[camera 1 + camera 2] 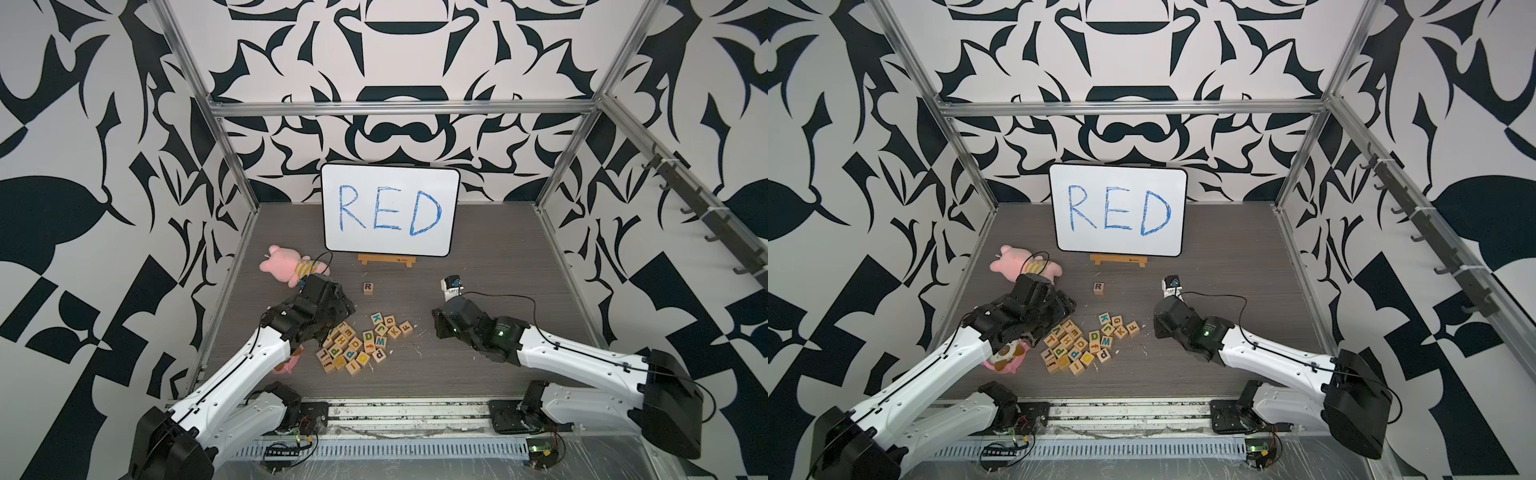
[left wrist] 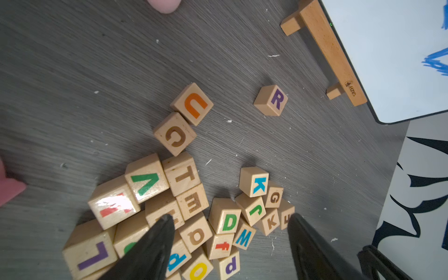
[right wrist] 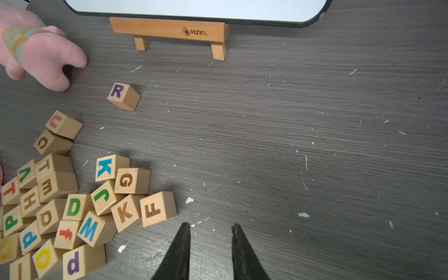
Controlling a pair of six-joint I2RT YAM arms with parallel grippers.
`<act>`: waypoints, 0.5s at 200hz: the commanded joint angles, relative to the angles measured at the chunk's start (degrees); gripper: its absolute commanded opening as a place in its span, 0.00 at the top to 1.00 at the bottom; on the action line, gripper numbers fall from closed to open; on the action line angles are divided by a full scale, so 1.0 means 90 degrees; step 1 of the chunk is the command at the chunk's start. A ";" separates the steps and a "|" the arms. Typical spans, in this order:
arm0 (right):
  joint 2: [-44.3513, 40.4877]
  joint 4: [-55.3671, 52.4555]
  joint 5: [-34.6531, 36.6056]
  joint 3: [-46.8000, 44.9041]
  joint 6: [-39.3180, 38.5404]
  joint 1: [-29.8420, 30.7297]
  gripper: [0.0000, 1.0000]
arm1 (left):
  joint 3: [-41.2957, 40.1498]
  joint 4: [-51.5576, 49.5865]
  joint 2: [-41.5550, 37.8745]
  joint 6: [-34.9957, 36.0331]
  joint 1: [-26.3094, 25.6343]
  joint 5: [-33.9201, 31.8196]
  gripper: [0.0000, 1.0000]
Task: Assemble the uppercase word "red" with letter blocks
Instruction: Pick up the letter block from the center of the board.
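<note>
Left gripper (image 2: 230,218), jaws spread, hangs over the heap of pale wooden letter blocks (image 1: 357,343); right gripper (image 3: 209,226), jaws partly open and empty, sits beside it. The purple-R cube (image 1: 368,287) stands apart on the scuffed grey wood-grain tabletop (image 1: 498,257), near the white whiteboard (image 1: 390,208) lettered RED, within black-and-white patterned walls (image 1: 83,166).

A lone R block (image 1: 368,288) stands on the worktop (image 1: 478,249) between the whiteboard (image 1: 390,210) and the pile of letter blocks (image 1: 365,343).
</note>
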 commanded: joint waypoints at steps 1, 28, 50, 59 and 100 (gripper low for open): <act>0.0036 -0.0007 -0.0024 0.0260 0.0078 -0.0003 0.70 | -0.0114 -0.0246 -0.0066 -0.0110 -0.0017 -0.0158 0.22; 0.0162 0.0018 -0.0084 0.0286 0.0087 -0.0003 0.70 | -0.0132 -0.0244 -0.0057 -0.0131 -0.0017 -0.0185 0.22; 0.0276 0.0047 -0.0155 0.0326 0.0106 -0.0006 0.71 | -0.0128 -0.0234 -0.0044 -0.0150 -0.0017 -0.0205 0.22; 0.0317 0.0046 -0.0189 0.0352 0.0117 0.0000 0.71 | -0.0130 -0.0235 -0.0024 -0.0151 -0.0017 -0.0214 0.22; 0.0499 0.0047 -0.0259 0.0454 0.0105 -0.0006 0.68 | -0.0109 -0.0246 -0.0016 -0.0150 -0.0017 -0.0179 0.22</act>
